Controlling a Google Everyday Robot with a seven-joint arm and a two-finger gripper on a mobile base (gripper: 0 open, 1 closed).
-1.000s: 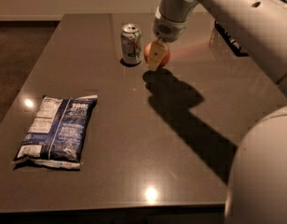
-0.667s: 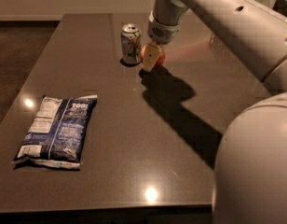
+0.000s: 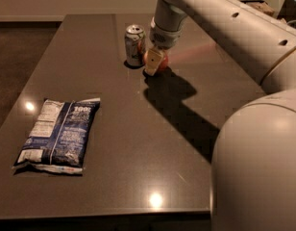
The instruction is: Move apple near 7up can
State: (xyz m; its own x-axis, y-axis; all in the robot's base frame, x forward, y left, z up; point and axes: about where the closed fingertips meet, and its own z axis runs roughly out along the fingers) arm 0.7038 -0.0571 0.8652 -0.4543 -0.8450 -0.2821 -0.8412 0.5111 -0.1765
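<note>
The 7up can (image 3: 134, 44) stands upright on the dark table (image 3: 138, 143), far middle. The red-orange apple (image 3: 162, 61) sits just right of the can, low at the table surface, mostly covered by my gripper (image 3: 154, 61). The gripper's tan fingers (image 3: 152, 62) come down from above and are opening around the apple. The white arm reaches in from the upper right.
A dark blue chip bag (image 3: 59, 134) lies flat at the near left of the table. The robot's white body (image 3: 258, 167) fills the lower right corner. The arm's shadow (image 3: 179, 109) falls across the table's middle right. Table edges run along the left and front.
The gripper with the apple has moved left and down toward the can; the apple now sits close beside the can at table level.
</note>
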